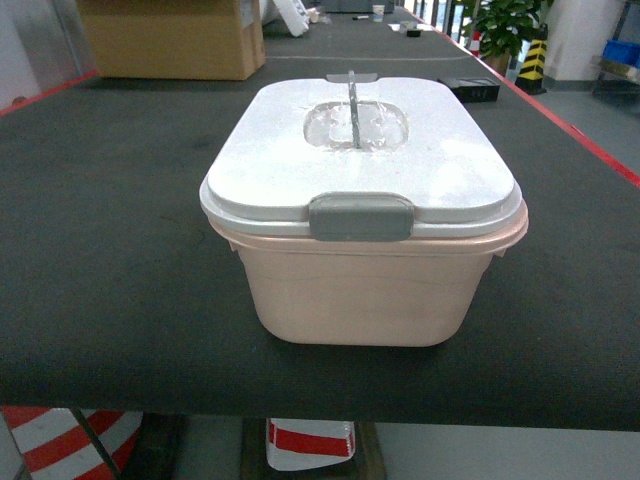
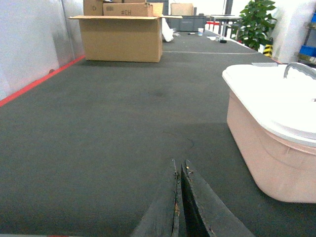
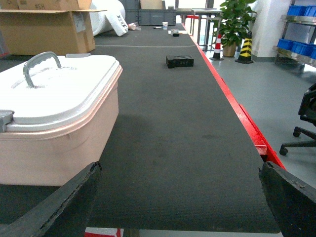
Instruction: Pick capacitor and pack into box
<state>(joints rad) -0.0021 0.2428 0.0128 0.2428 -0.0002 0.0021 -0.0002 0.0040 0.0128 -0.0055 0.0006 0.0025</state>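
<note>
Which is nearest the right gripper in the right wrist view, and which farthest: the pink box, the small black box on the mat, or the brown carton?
From the right gripper, open at the bottom of the view:
1. The box, close on the left, lid on.
2. The small black box, farther up the mat, near the middle.
3. The brown carton, far back on the left.

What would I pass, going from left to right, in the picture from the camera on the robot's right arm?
Brown cardboard carton → pale pink box with its white lid shut → small black case on the dark table → potted plant → blue bins → black office chair.
</note>
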